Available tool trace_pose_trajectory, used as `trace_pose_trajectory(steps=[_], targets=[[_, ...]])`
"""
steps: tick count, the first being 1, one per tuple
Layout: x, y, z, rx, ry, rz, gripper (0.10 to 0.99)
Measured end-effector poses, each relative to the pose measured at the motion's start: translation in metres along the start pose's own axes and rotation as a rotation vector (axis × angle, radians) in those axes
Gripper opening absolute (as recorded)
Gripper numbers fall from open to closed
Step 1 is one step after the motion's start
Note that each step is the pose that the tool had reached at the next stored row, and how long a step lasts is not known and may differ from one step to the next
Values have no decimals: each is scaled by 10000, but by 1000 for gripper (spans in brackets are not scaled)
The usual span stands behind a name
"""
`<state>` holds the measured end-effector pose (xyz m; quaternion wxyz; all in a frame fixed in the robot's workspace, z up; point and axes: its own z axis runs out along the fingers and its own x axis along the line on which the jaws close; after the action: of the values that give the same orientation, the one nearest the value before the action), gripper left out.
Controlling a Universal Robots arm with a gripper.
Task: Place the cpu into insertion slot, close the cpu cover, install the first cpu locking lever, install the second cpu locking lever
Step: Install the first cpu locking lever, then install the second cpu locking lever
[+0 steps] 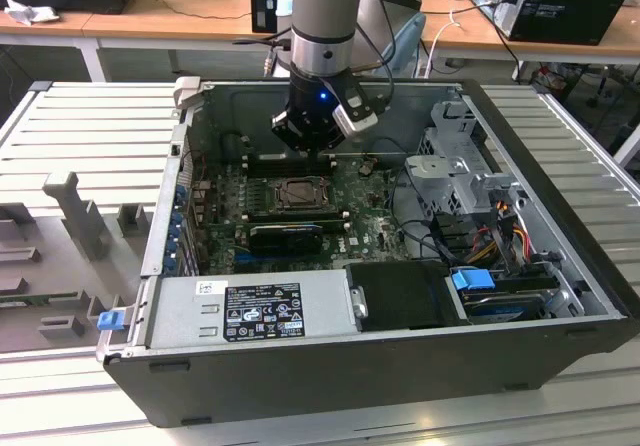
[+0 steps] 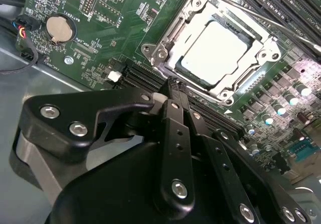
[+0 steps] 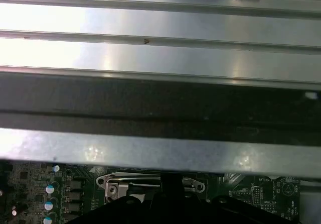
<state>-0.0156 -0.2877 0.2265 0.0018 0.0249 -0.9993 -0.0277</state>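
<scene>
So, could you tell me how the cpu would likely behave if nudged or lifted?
The cpu looks like a flat, rigid metal-topped square, so probably stiff and light. It sits inside the cpu cover frame, so a sideways push likely won't shift it. Its smooth top may be slippery.

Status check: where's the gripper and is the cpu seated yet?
Gripper shut, empty, hovering beside the insertion slot. Cpu lying in the slot, cpu cover frame down around it. One thin locking lever lies across the far edge.
</scene>
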Motion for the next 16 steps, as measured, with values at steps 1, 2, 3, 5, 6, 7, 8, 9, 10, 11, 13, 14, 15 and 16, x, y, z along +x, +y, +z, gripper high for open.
trace_pose_trajectory(steps=[1, 2, 3, 5, 6, 7, 8, 9, 10, 11, 13, 14, 15, 16], targets=[[0, -3, 0, 0, 0, -1, 106], [0, -10, 0, 0, -1, -1, 106], [1, -14, -1, -1, 0, 0, 106], [1, -21, -1, 0, 0, 0, 106], [1, -25, -1, 0, 0, 0, 106], [2, -37, -2, 0, 0, 0, 106], [3, -59, -3, 0, 0, 0, 106], [4, -82, -4, -1, 0, 0, 106], [5, -98, -6, 0, 0, 0, 106], [5, -108, -6, 0, 0, 0, 106], [6, -134, -7, 0, 0, 0, 106], [7, -150, -8, 0, 0, 0, 106], [8, -167, -9, -1, 0, 0, 106], [8, -183, -10, 0, 0, 0, 106]])
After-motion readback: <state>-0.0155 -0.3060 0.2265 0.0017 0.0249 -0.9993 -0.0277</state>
